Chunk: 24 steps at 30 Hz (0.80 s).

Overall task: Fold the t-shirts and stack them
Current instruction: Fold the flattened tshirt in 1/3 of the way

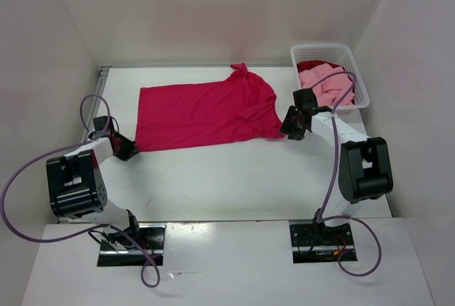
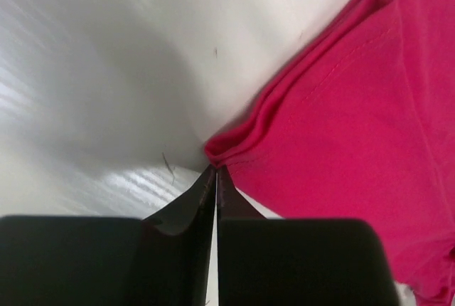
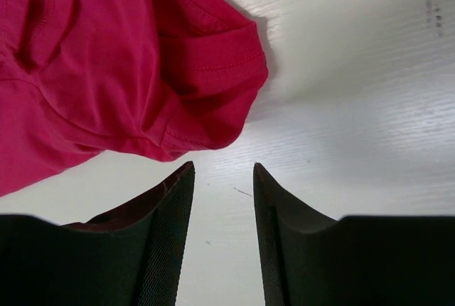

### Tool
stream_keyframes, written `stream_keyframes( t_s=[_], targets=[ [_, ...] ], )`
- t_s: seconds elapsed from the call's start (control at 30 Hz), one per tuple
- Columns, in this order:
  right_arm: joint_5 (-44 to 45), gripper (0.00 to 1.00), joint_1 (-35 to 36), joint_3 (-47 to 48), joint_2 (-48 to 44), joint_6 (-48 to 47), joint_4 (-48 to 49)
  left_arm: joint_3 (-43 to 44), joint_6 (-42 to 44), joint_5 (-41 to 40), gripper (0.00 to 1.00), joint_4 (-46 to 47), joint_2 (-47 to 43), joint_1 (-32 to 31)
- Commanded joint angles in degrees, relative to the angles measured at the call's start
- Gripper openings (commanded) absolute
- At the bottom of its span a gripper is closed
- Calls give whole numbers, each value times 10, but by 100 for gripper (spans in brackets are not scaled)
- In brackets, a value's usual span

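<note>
Cloth covers the middle of the white tabletop: a crimson shirt lies spread flat, its bottom hem toward the left arm and its collar and sleeves toward the right arm. One sleeve sticks up at the far edge, and the near sleeve is bunched into soft folds.

The left tool sits low at the near left corner of the crimson shirt. From its wrist camera the two black fingers are pressed together with only a hairline between them and no cloth visible in that line. Their tips come right up to the folded corner of the hem, which shows a doubled edge with a row of stitching. I cannot tell whether the tips actually touch the cloth.

The right tool hangs at the near sleeve, on the shirt's right side. Its fingers stand well apart with bare tabletop between them and nothing held. The rumpled sleeve lies just ahead of the finger on the left of that view.

At the far right corner stands a white lattice basket. Inside it a pink shirt is heaped in the near part, with a dark red shirt showing behind it.
</note>
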Motion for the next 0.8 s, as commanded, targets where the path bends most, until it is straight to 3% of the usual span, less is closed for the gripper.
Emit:
stream_keyframes(
  t_s=[0.0,0.17,0.7,0.77],
  targets=[
    [-40,45,7,9,22,-13,38,38,21,-25,2,8,20,19],
    [-78,50,41,23,35,-30,38,62,58,-32,0,-9,49,69],
    [-168,51,59,52,82,-50,65,55,58,-1,0,10,57,74],
    [-168,45,59,59,103,-50,65,55,58,-1,0,10,57,74]
  ],
)
